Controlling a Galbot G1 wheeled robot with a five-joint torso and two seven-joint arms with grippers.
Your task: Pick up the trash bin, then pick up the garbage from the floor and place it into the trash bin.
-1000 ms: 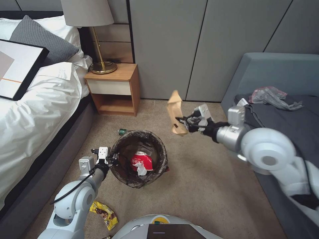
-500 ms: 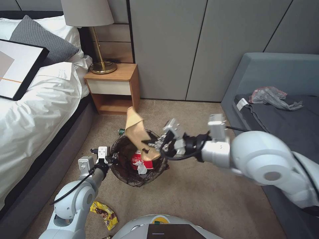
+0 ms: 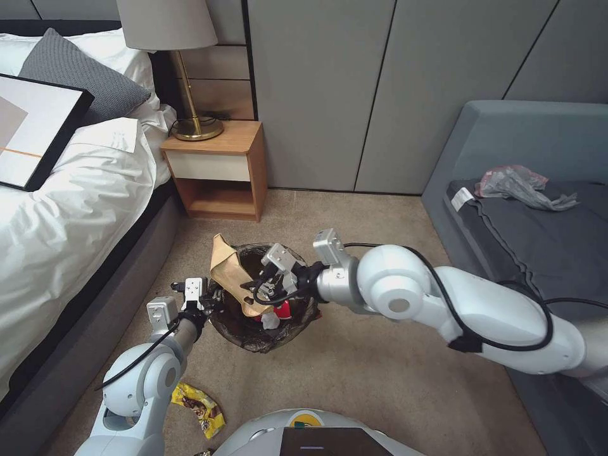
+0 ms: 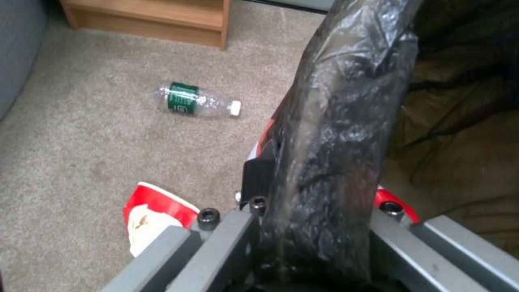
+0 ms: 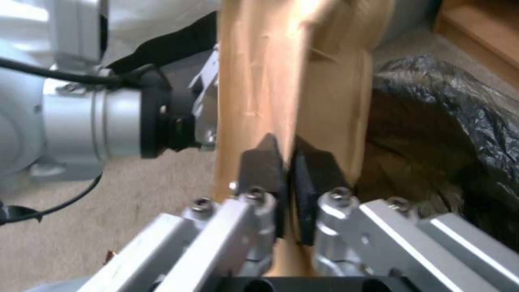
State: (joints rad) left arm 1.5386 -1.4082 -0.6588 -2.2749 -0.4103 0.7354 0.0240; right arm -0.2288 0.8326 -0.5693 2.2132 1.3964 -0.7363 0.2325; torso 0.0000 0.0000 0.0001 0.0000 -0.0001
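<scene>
Progress roughly midway, by my read. Trash bin (image 3: 266,297) sits lower centre of the head view, held by its lined rim: left pincer (image 3: 212,303) is clamped on that rim at the bin's left edge, and the left wrist view shows the dark liner (image 4: 335,134) wedged between its jaws. One red-and-white paper cup (image 3: 283,308) plus white tissue (image 3: 271,320) already lie inside the bin.

Current item: tan paper bag (image 3: 229,273). Right pincer (image 3: 269,286) is starting to open on the bag's lower edge, jaws just parting with the paper still between them in the right wrist view (image 5: 289,178). Bag stands up and to the left of the pincer, its lower part over the bin mouth, upper part leaning past the left rim toward the left pincer. Not released yet; a drop from here looks likely to land inside, though the overhang could catch the rim.

Left to collect: yellow snack wrapper (image 3: 197,408) on the floor at lower left, clear bottle (image 4: 196,100) on the carpet in the upper left of the left wrist view, and another red-and-white cup (image 4: 154,217) on the floor at lower left there.
</scene>
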